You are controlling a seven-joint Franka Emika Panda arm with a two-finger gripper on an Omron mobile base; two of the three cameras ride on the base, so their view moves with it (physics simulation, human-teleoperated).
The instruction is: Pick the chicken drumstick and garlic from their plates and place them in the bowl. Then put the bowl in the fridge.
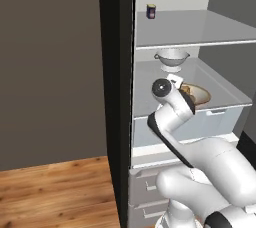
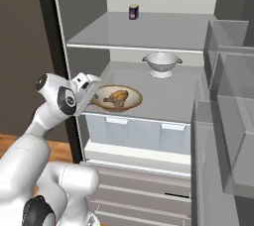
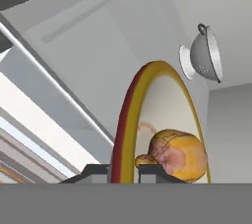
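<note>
While the pincer [image 3: 123,171] pinches the near rim of the bowl [image 2: 130,104], its fingers pressed on either side of the thin brown edge, the bowl is held in the air just above the middle glass shelf [image 2: 168,93] of the fridge [image 2: 59,46] — at the shelf's front edge. Inside lies the chicken drumstick [image 2: 117,96], its long axis running roughly along the shelf's front edge. Whether the garlic is there I cannot tell. Behind, toward the shelf's back edge, stands a steel colander [image 2: 161,64]; a small can [image 2: 133,11] stands on the shelf above.

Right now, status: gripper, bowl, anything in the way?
Gripper shut on the shallow beige-tan bowl's rim. Bowl held above fridge's glass shelf, golden-brown drumstick inside. Steel colander behind, apart.
</note>
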